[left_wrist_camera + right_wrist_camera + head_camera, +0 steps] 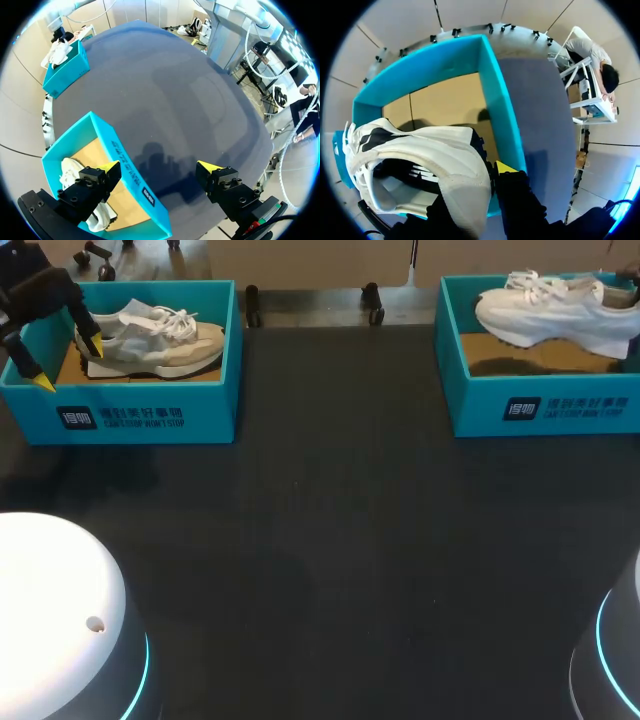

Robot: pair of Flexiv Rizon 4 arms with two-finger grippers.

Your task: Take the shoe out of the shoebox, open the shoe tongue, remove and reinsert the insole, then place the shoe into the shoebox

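Right wrist view: the right hand (481, 184) pinches the white shoe (430, 145) by its heel, clear of its shoebox (492, 85), while the left hand (159, 168) hangs spread and empty; the return is seemingly under way.

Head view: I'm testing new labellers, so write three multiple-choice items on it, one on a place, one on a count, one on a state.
1. Where is the white shoe?
A. Flat on the table.
B. Raised over the right shoebox.
C. On the floor.
2. How many teal boxes stand on the table?
A. One.
B. Two.
C. Three.
3. How are the left gripper's fingers?
A. Open, holding nothing.
B. Shut on a shoe.
C. Shut on a box wall.

Answers:
1 B: its shadow falls on the cardboard floor below it.
2 B: the left shoebox and the right shoebox.
3 A: the yellow tips stand apart, with nothing gripped between them.
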